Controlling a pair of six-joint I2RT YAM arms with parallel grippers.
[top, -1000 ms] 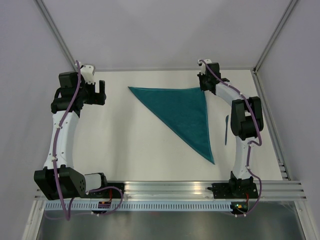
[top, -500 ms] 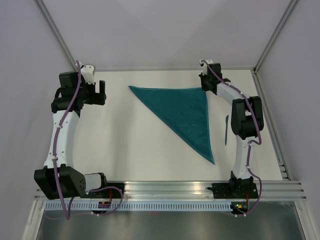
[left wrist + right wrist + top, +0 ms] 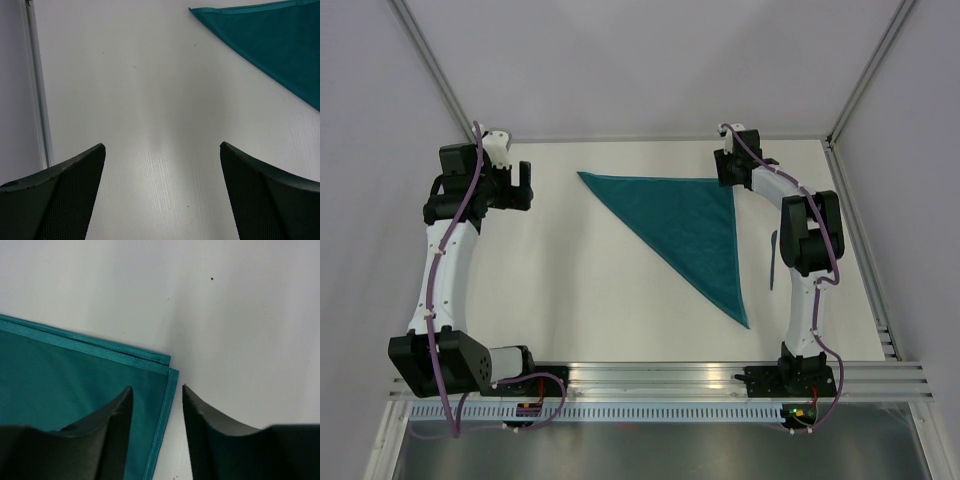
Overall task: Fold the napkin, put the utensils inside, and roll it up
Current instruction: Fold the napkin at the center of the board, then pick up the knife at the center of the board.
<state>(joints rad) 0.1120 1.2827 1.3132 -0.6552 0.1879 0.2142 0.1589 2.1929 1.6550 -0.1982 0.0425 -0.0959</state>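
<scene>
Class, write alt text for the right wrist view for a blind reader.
The corner of a folded teal napkin lies on a white table. The open right gripper straddles its edge, one finger over cloth, one over table.

You see bright, even overhead light on the white bench (image 3: 590,270); shadows under the arms (image 3: 445,270) are faint and soft. In the left wrist view, a pale glare streak runs down the bench. All three views look sharp.

Flat on the table (image 3: 590,290), far middle – napkin (image 3: 692,222), tapering near-right; just right, apart from it, utensil (image 3: 773,262); over its far right corner, right gripper (image 3: 157,390); well left, left gripper (image 3: 518,187)
</scene>
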